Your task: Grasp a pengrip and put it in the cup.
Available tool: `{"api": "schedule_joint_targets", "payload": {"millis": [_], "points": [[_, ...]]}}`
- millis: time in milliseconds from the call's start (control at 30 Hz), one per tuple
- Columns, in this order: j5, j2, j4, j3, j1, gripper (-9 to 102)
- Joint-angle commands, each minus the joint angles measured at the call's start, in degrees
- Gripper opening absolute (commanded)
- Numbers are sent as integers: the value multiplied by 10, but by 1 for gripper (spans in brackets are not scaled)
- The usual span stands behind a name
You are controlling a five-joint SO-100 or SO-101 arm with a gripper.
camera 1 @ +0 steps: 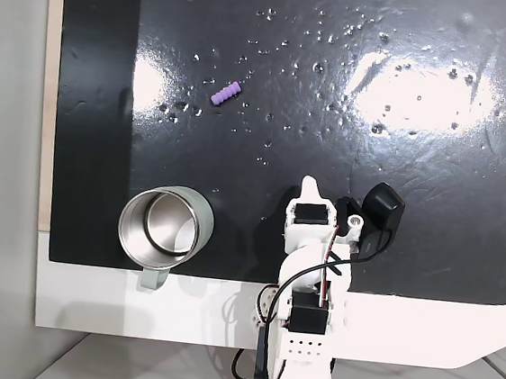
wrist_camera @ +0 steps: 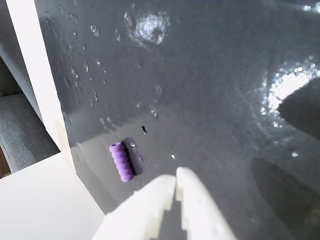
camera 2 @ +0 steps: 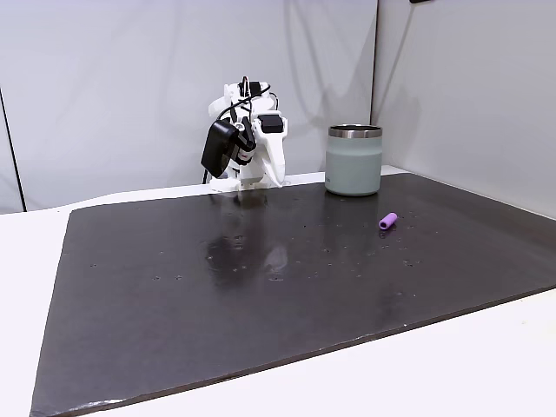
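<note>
The light-purple ribbed pengrip [camera 1: 226,93] lies alone on the black mat, well ahead and to the left of the arm in a fixed view. It also shows at the mat's left side and left of the fingertips in the wrist view [wrist_camera: 122,161]. The grey-green steel cup [camera 1: 200,225] stands upright and empty at the mat's near left edge, handle toward the white table; from the side the cup [camera 2: 354,165] stands right of the arm. My gripper [camera 1: 308,188] [camera 2: 276,178] [wrist_camera: 176,175] is folded back by its base, shut, with nothing in it.
The black mat [camera 1: 402,151] is glossy, with glare patches and small dimples, and lies on a white table [camera 1: 132,304]. A black wrist camera [camera 1: 380,207] sticks out right of the arm. Pale walls [camera 2: 452,69] stand behind the table.
</note>
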Motion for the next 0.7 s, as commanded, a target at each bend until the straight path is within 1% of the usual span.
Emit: {"api": "schedule_joint_targets", "payload": {"millis": [0, 300, 400, 533, 667], "points": [[-18, 4, -26, -3, -18, 0], [-24, 4, -29, -3, -19, 0], [-30, 5, -54, 4, -18, 0], [-39, 4, -48, -10, -22, 0], [-45, -26, -58, -25, -33, 0]]}}
